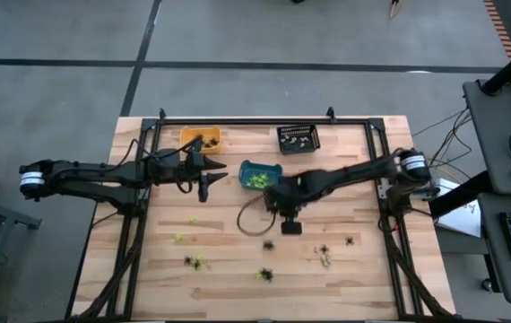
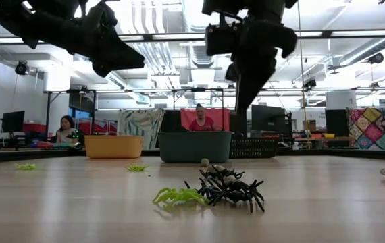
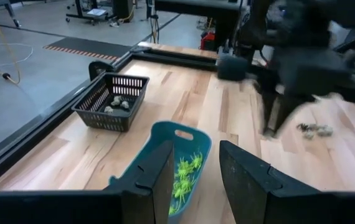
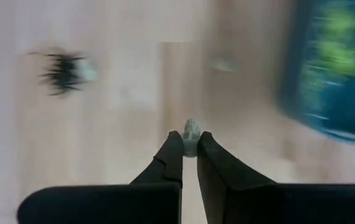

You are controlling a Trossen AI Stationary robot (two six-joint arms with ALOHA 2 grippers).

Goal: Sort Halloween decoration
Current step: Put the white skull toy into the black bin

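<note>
Right pincer (image 4: pixel 189 144) is gripping a pale grey-white trinket (image 4: pixel 191 130) above mid desk (image 1: pixel 363 278), beside the teal bin (image 1: pixel 260 174). Next: carrying it to the black bin (image 1: pixel 298 138) with other pale ones. Left pincer (image 3: pixel 193 171) is hanging open near the orange bin (image 1: pixel 200 139).
</note>
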